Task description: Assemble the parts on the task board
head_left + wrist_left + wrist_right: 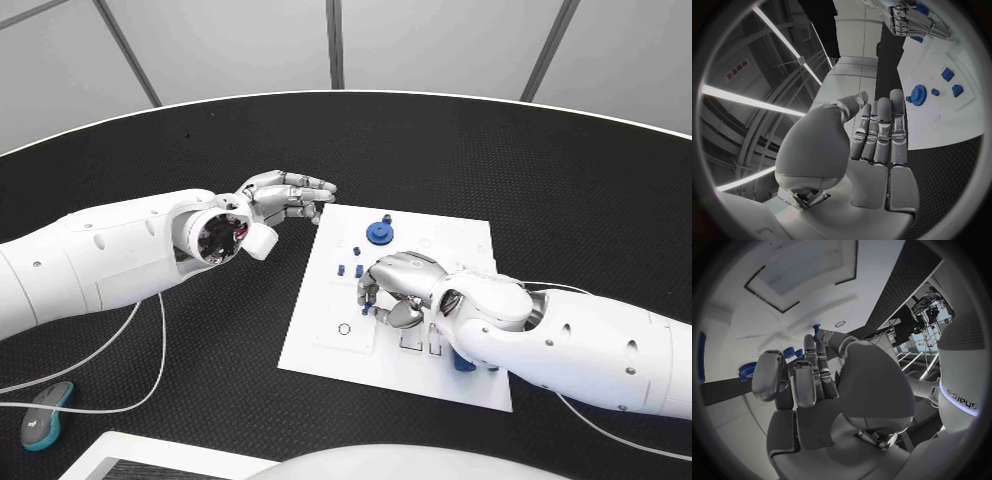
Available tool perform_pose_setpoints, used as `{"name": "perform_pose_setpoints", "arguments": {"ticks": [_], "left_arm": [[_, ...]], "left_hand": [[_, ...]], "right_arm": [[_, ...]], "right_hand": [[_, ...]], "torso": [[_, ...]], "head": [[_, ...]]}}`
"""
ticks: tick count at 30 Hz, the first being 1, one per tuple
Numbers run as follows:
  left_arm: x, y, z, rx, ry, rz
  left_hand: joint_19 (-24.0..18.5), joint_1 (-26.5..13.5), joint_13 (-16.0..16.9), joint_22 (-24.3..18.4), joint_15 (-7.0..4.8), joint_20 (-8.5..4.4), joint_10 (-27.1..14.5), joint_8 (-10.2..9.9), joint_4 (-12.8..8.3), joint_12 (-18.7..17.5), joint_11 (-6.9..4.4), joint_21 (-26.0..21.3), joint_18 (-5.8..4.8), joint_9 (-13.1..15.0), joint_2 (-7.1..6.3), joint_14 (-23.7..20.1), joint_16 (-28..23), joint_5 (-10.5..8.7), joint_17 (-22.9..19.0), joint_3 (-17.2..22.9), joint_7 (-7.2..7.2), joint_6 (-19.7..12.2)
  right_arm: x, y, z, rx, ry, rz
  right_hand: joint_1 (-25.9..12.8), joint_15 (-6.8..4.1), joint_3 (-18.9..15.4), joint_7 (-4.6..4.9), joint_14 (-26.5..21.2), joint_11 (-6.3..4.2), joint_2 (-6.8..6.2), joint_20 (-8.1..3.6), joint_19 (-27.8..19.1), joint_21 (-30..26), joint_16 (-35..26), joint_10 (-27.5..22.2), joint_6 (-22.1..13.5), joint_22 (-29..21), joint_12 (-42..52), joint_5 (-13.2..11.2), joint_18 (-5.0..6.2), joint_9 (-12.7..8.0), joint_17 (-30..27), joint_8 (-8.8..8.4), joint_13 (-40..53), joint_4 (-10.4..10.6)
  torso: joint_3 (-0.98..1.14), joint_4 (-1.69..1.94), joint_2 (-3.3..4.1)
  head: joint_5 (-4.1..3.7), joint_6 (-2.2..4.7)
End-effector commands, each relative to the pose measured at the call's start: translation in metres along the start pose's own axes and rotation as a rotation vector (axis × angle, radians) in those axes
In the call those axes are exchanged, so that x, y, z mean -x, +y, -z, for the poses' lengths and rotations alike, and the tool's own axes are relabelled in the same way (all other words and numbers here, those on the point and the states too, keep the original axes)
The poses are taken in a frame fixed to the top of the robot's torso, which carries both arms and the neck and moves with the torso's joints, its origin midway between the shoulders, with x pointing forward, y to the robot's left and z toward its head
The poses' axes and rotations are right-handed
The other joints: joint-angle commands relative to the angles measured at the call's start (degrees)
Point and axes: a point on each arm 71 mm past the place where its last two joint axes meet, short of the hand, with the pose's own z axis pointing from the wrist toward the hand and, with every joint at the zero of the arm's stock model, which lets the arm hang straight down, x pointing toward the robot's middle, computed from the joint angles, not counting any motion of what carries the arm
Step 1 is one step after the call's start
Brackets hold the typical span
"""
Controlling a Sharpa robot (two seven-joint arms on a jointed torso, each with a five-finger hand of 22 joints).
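The white task board (440, 240) lies in the middle of the black table. A blue gear (379, 232) stands near its far edge, with small blue pieces (348, 262) just in front of it. My right hand (397, 285) hangs over the board's middle with its fingers pointing down at the plate. In the right wrist view a small blue peg (816, 329) shows at its fingertips; whether it is pinched I cannot tell. My left hand (281, 197) hovers off the board's far left corner, fingers (878, 132) straight and side by side, holding nothing. The gear (917, 93) lies beyond them.
Another blue piece (462, 362) peeks out under my right forearm near the board's front edge. A teal and grey device (46, 415) with a white cable (152, 340) lies at the front left. A white tray corner (130, 460) sits at the front edge.
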Motion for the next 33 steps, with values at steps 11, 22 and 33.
{"name": "perform_pose_setpoints", "arguments": {"ticks": [11, 22, 33], "left_arm": [[-0.0003, 0.0001, 0.0001, 0.001, 0.002, 0.0], [-0.0006, 0.0001, -0.0002, 0.002, 0.003, 0.0], [-0.001, 0.0001, -0.0009, 0.002, 0.004, 0.0]], "left_hand": [[-0.1, -0.3, 0.0, -0.1, 0.06, 0.46, -0.6, -0.4, 0.2, -0.2, -0.02, -0.4, 0.86, 0.0, 0.12, -0.2, -0.2, -0.16, -0.1, -0.2, -0.09, -0.3], [-0.1, -0.3, 0.0, -0.1, 0.06, 0.46, -0.6, -0.4, 0.2, -0.2, -0.02, -0.4, 0.86, 0.0, 0.12, -0.2, -0.2, -0.16, -0.1, -0.2, -0.09, -0.3], [-0.1, -0.3, 0.1, -0.2, 0.06, 0.49, -0.6, -0.4, 0.3, -0.2, -0.02, -0.5, 0.87, 0.0, 0.17, -0.2, -0.2, -0.17, -0.1, -0.3, -0.1, -0.3]], "right_arm": [[-0.0039, 0.0012, -0.002, -0.003, 0.019, 0.0], [-0.007, 0.0019, -0.0036, -0.003, 0.043, 0.002], [-0.0089, 0.0, -0.0031, -0.007, 0.057, 0.005]], "right_hand": [[-0.7, -0.41, 0.1, 0.08, 3.4, 0.05, 0.11, -0.49, 0.6, -0.2, -0.1, 0.3, 0.2, -0.1, -0.1, 0.3, -0.55, 0.1, 2.2, 0.01, 0.0, -0.4], [-0.9, -0.39, -0.1, 0.12, 3.4, 0.09, 0.12, -0.48, 0.5, -0.4, -0.2, 0.3, 0.1, -0.2, -0.3, 0.4, -0.51, 0.1, 2.1, -0.03, 0.0, -0.4], [-3.6, 1.2, -1.1, 1.77, 2.9, 2.12, -1.46, 0.65, -0.6, -4.0, -1.5, -5.1, -4.3, -2.9, -4.4, 0.4, 0.05, -0.7, 0.2, -2.91, -1.7, 0.1]], "torso": [[-0.03, 0.01, -0.02], [-0.05, 0.0, -0.02], [-0.04, -0.03, -0.05]], "head": [[-0.01, -0.28], [-0.03, -0.39], [-0.11, -0.43]]}}
